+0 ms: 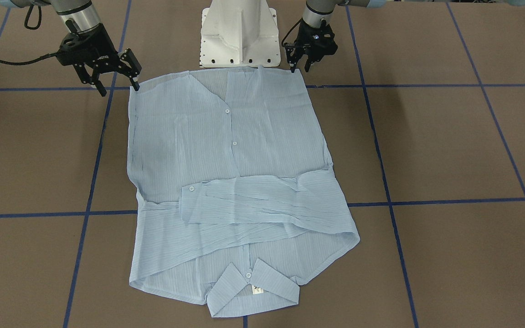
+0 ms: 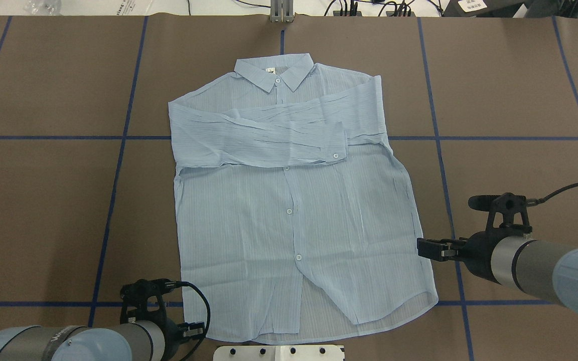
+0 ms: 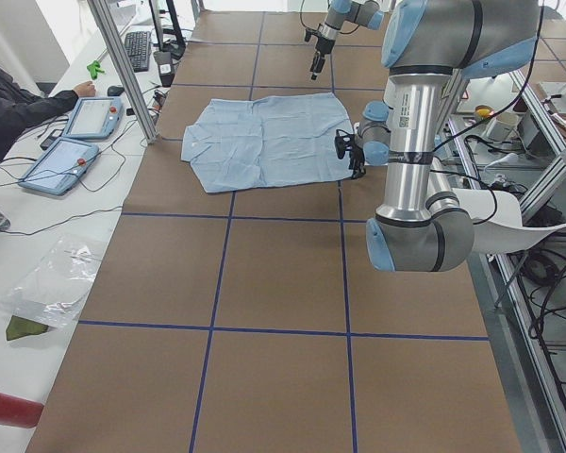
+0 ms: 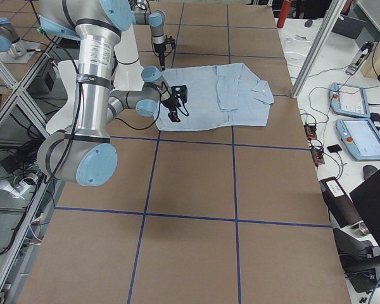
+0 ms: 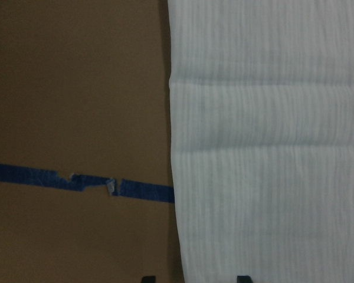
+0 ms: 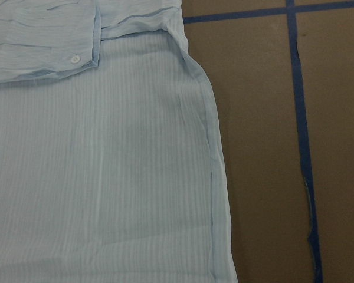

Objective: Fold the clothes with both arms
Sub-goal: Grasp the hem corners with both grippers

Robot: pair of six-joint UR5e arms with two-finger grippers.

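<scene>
The light blue striped shirt [image 1: 226,150] lies flat on the brown table, front up. Both sleeves are folded across the chest and the collar [image 2: 275,75] points away from me. My left gripper [image 1: 300,69] is open and empty, just above the hem corner on my left. In the left wrist view its fingertips [image 5: 242,277] straddle the shirt's side edge [image 5: 174,177]. My right gripper [image 1: 119,89] is open and empty, held well above the shirt's opposite side edge. In the overhead view the right gripper [image 2: 425,249] sits beside the shirt's right edge.
The white pedestal base [image 1: 239,36] stands just behind the hem. Blue tape lines [image 1: 449,200] grid the table. An operators' bench with tablets [image 3: 75,142] and a person's arm [image 3: 19,99] runs along the far side.
</scene>
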